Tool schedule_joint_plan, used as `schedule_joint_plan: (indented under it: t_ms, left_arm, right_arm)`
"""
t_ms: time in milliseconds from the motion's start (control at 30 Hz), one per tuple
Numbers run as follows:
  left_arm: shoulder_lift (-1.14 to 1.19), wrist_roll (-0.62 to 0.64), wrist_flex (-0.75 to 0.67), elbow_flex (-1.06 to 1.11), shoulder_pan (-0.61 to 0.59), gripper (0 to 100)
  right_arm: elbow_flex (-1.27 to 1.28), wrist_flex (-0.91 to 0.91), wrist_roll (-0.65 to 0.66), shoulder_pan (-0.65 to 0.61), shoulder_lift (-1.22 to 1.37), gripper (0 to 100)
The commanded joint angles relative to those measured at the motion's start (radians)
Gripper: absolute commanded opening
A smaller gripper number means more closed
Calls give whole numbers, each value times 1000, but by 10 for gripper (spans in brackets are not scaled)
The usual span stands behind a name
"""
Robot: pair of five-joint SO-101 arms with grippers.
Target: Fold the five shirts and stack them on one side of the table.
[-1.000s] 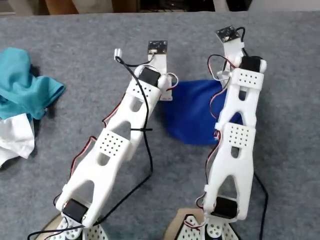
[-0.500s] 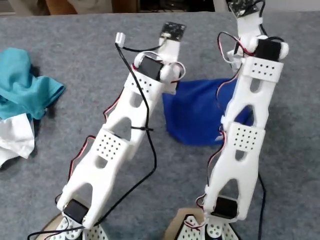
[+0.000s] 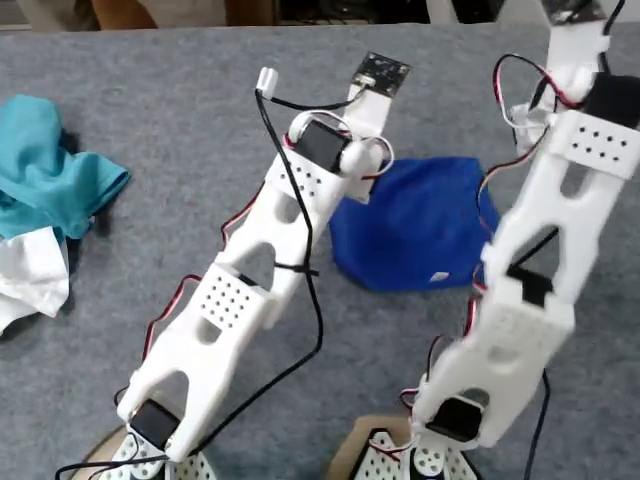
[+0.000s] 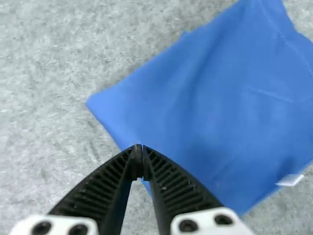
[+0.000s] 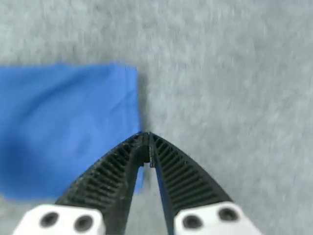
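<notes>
High view adds teal shirt (image 3: 45, 170) — wrists, blue shirt (image 4: 220, 107).

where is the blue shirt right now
In the high view the blue shirt lies on the grey table right of centre, between the two arms, far from the teal shirt at the left edge.

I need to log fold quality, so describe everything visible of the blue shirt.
The blue shirt is soft cloth, folded into a compact, roughly square, flat packet on the grey table between the two arms. A small white tag peeks from its near edge. The left gripper, shut, sits at one edge; the right gripper, shut, at another. Whether either touches it is unclear.
</notes>
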Motion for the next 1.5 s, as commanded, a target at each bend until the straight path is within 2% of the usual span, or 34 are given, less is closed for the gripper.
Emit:
schedule_joint_plan:
  t_ms: [0, 133, 300, 533, 767, 933, 1133, 1267, 1333, 1467]
  left_arm:
    - [-35, -5, -32, 3, -54, 19]
    - [47, -3, -164, 20, -92, 19]
    - [159, -3, -328, 54, -97, 19]
    - [228, -3, -367, 51, -120, 19]
    - [257, -3, -367, 54, -176, 19]
    - [251, -3, -367, 44, -163, 19]
    - [251, -2, -341, -44, -147, 19]
    - [220, -2, -292, -34, -146, 19]
    - [208, 15, -269, -31, -141, 19]
    - [199, 97, -285, 5, -144, 19]
  right_arm:
    - [300, -23, 6, -1, -268, 4]
    - [654, -216, -2, -10, -407, 4]
    - [1013, -456, 5, 7, -447, 4]
    - [1248, -701, 2, 13, -371, 4]
    - [1253, -736, 5, 96, -274, 4]
    - [1253, -741, 6, 77, -278, 4]
    - [1176, -577, 5, 67, -372, 4]
    - [1178, -543, 6, 64, -438, 4]
    - [1213, -562, -2, 62, -440, 4]
    - [1326, -717, -34, 68, -395, 4]
